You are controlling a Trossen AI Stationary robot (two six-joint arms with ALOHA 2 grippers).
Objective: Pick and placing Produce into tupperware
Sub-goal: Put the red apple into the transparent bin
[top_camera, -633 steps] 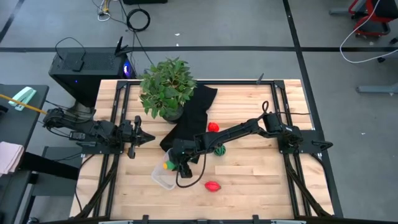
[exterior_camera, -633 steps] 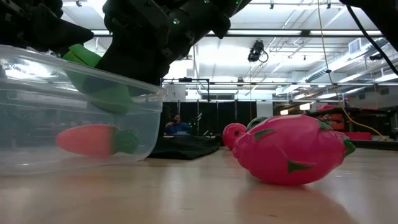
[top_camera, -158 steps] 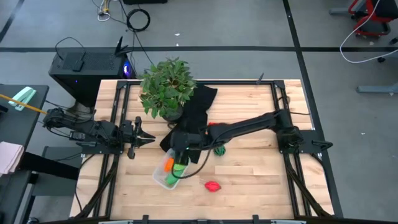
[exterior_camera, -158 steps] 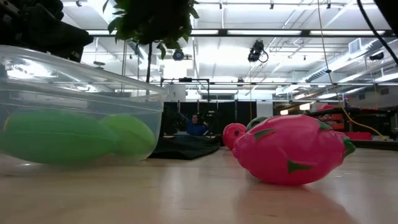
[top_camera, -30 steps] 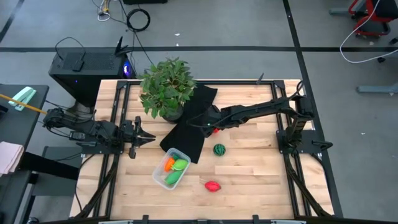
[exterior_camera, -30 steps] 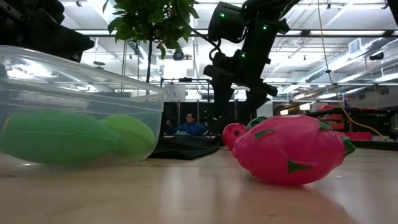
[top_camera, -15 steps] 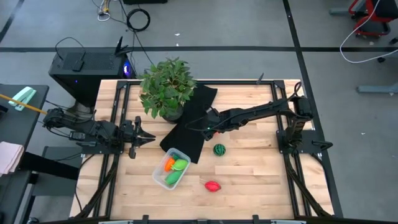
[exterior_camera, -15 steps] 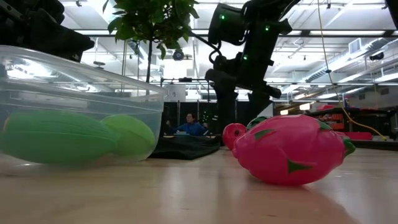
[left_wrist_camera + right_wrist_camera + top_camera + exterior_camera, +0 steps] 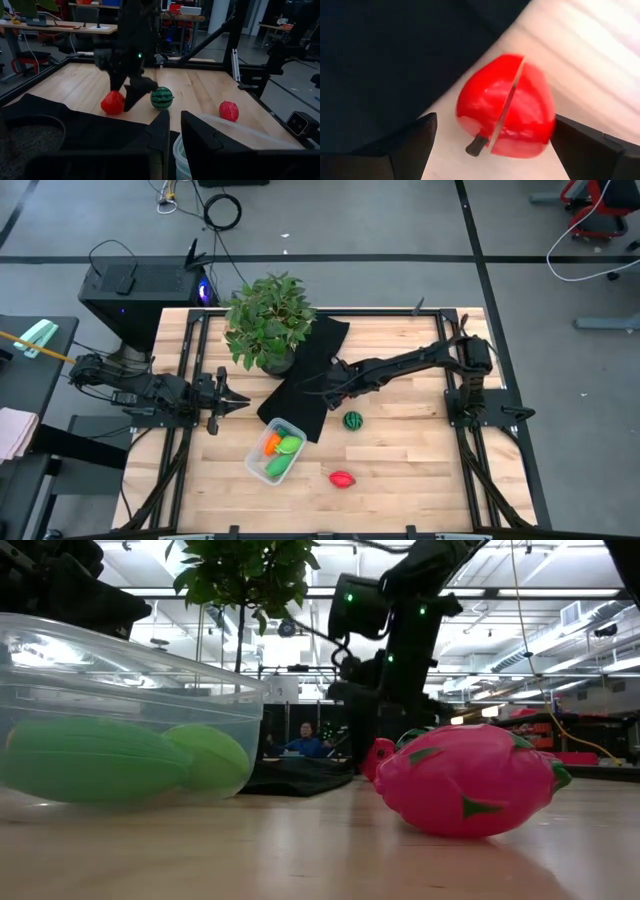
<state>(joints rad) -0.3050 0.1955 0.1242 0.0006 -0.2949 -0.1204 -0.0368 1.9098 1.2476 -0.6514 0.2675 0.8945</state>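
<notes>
Three toys lie in the tupperware [image 9: 275, 451] near the worktop's [image 9: 400, 470] front, the pink-red fruit [image 9: 342, 479] beside it. Farther back, the right gripper [image 9: 338, 391] spreads its fingers around the red pepper [image 9: 507, 107], next to the black cloth [image 9: 305, 375]. Left gripper [image 9: 172, 130] waits leftward, fingers slightly apart.

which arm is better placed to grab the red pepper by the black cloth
The right arm. Its claw is open and straddles the red pepper beside the black cloth. The left claw waits at the table's left edge, farther off.
</notes>
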